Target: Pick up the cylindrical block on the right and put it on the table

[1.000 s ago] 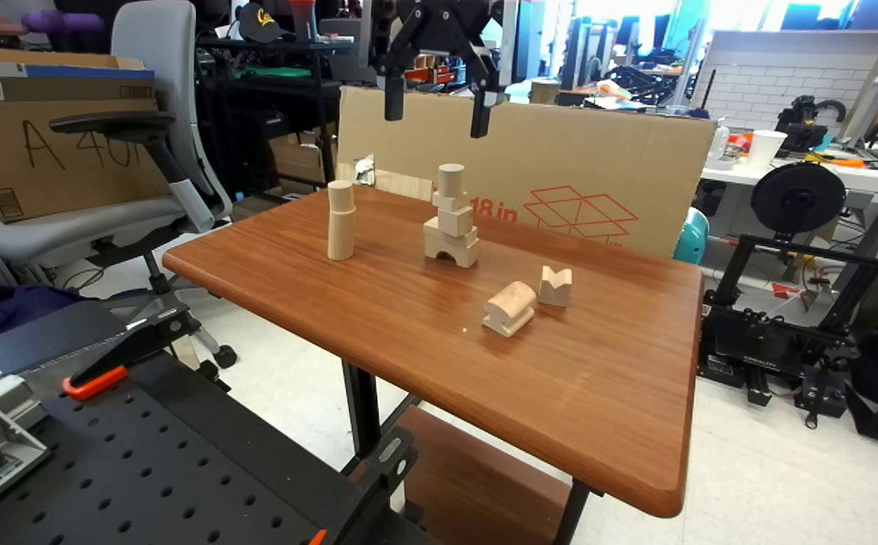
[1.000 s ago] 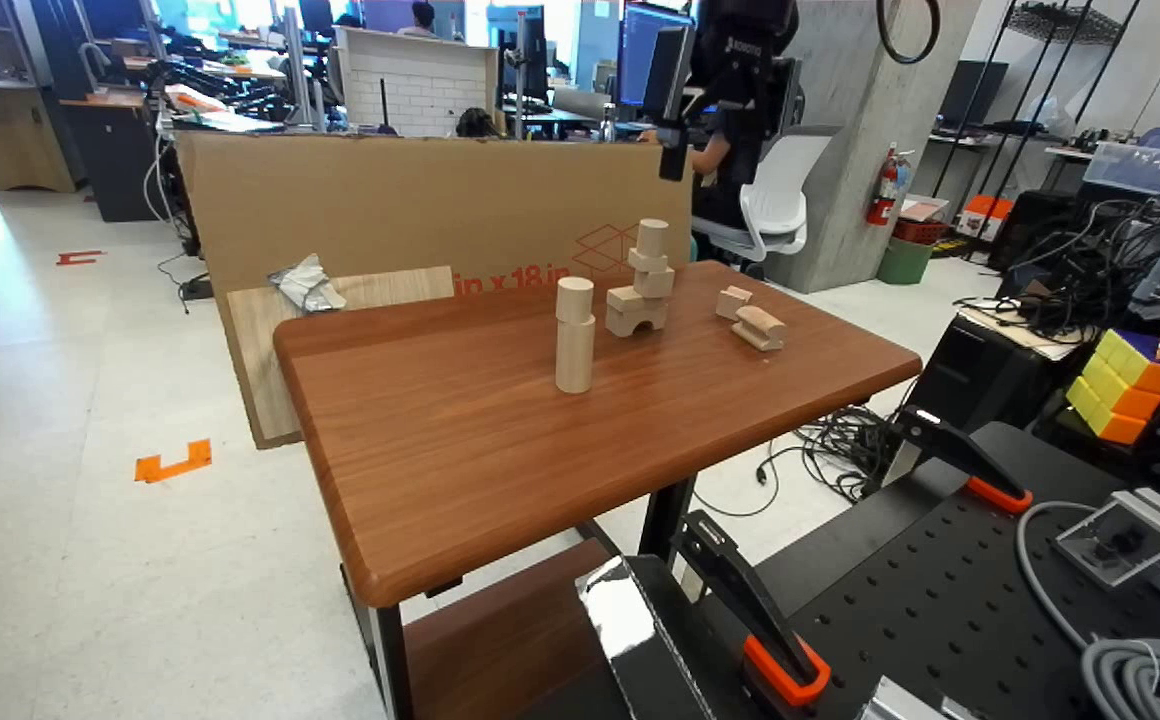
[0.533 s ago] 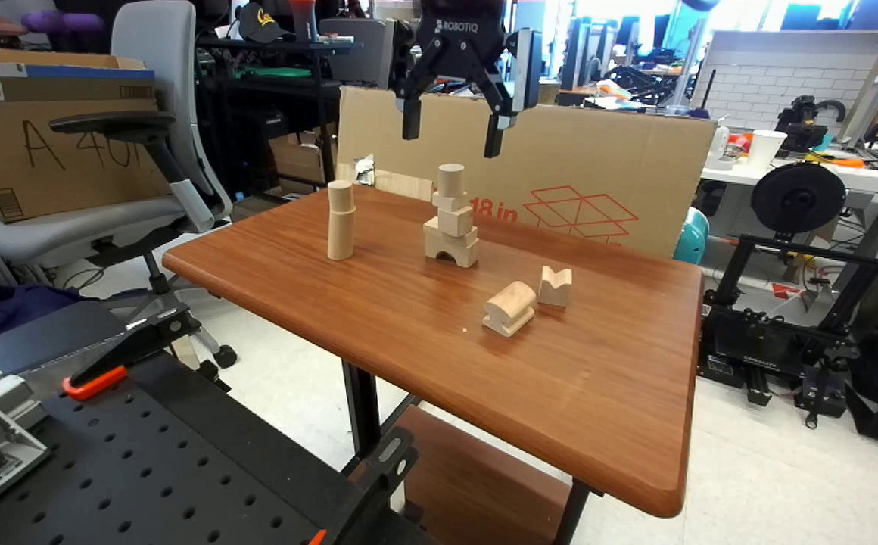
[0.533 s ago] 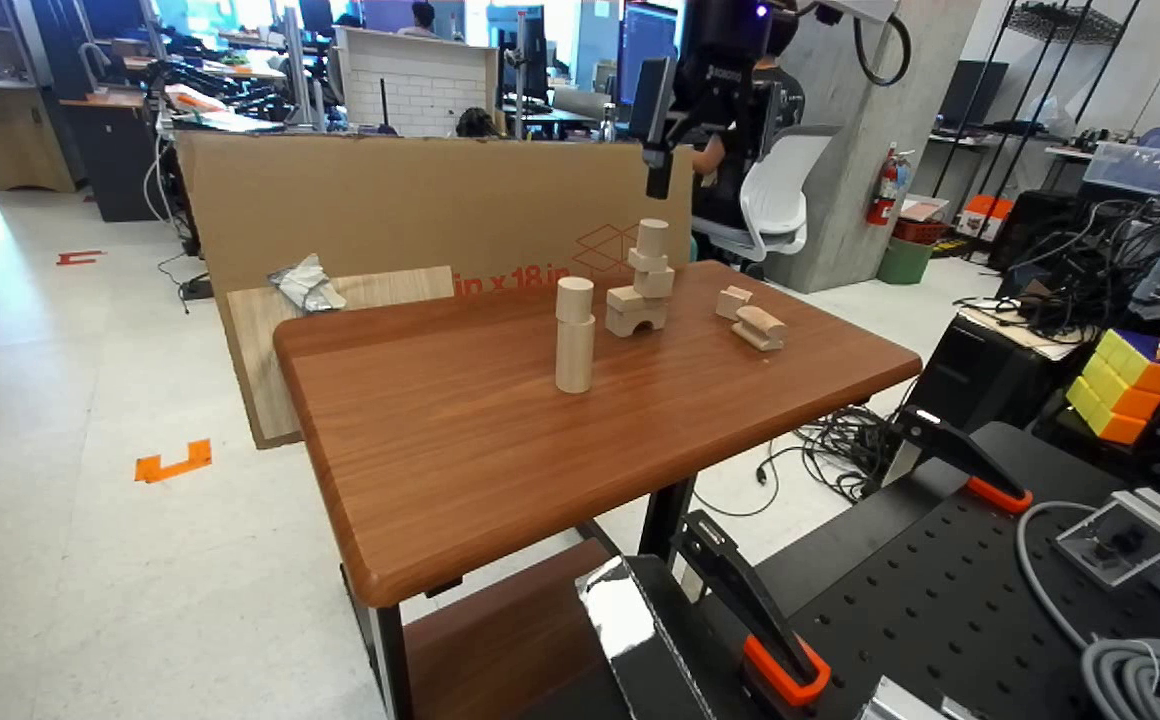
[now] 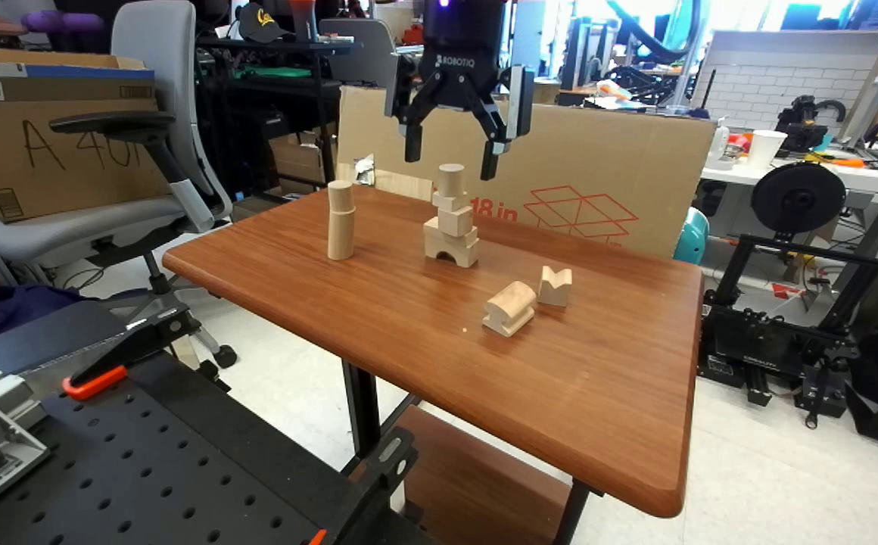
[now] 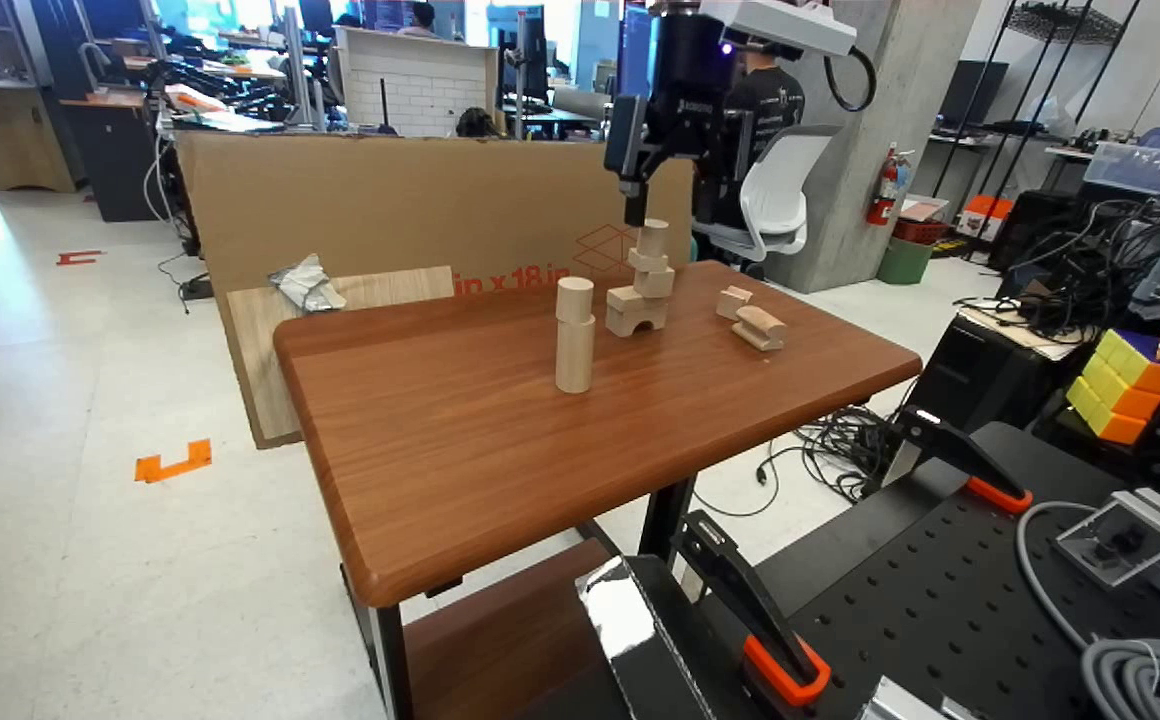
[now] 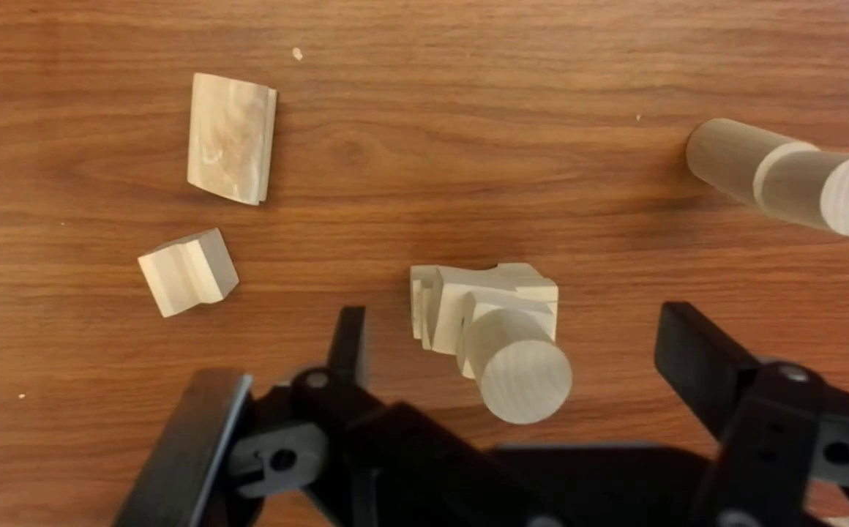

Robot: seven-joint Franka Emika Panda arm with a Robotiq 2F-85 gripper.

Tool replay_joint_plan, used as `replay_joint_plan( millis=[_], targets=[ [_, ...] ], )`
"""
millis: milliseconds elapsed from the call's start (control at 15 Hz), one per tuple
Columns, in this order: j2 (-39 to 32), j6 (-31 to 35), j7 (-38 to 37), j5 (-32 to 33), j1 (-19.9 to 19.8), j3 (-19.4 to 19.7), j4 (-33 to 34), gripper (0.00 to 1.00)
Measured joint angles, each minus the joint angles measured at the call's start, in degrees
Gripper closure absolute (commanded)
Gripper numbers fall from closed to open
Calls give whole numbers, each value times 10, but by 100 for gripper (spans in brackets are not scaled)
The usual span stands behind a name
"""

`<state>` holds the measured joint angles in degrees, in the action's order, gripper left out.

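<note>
The cylindrical block (image 5: pixel 451 180) is a short pale wood cylinder standing upright on top of a small tower of angular blocks (image 5: pixel 450 236). It also shows in an exterior view (image 6: pixel 652 238) and in the wrist view (image 7: pixel 525 380). My gripper (image 5: pixel 451 163) is open and points down over the tower, its fingertips near the height of the cylinder's top. In the wrist view my gripper (image 7: pixel 514 315) has one finger on each side of the cylinder, with a gap to both. Nothing is held. The table (image 5: pixel 378 303) has a reddish-brown top.
A slender post (image 5: pixel 340 236) with a similar short cylinder (image 5: pixel 340 195) on top stands on the table. A rounded block (image 5: pixel 511 306) and a notched block (image 5: pixel 555 286) lie on another side of the tower. A cardboard sheet (image 5: pixel 598 159) stands behind the table.
My gripper has come down toward the tower and is now centred over it; it stays open. The blocks have not moved.
</note>
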<state>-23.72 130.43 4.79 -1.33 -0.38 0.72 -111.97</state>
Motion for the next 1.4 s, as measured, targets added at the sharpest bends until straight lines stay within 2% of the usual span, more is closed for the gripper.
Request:
replay_joint_plan(
  millis=[67,333,600,667,1133,1400],
  targets=[
    [-7,0,-4,1,1,0,5,28],
    [-27,0,-9,1,5,0,22,60],
    [-32,0,-9,2,7,-2,29,88],
    [-32,0,-9,1,7,-2,29,92],
    [-28,-12,-9,1,7,-3,37,92],
    [10,-14,-7,10,14,-11,3,92]
  ],
)
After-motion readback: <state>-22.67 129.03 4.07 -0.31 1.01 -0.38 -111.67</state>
